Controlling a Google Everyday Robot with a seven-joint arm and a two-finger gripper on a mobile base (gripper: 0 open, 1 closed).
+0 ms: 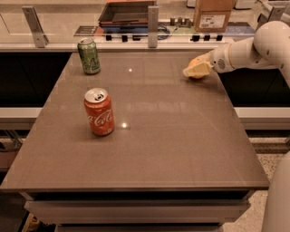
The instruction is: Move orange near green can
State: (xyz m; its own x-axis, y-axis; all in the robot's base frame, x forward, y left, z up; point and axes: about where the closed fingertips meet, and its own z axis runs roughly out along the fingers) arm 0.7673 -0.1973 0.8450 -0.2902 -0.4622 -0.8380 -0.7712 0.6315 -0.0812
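The orange [195, 60] is at the table's far right edge, mostly hidden behind the pale fingers of my gripper [195, 70]; only slivers of orange skin show above and below them. The gripper reaches in from the right on a white arm, and is closing around the orange, which still rests on the tabletop. The green can [89, 56] stands upright at the far left of the table, well apart from the orange.
A red-orange Coca-Cola can [99, 112] stands upright left of the middle of the grey table [172, 149]. Behind the table runs a counter with metal posts [152, 26], a dark tray [124, 11] and a cardboard box [213, 14].
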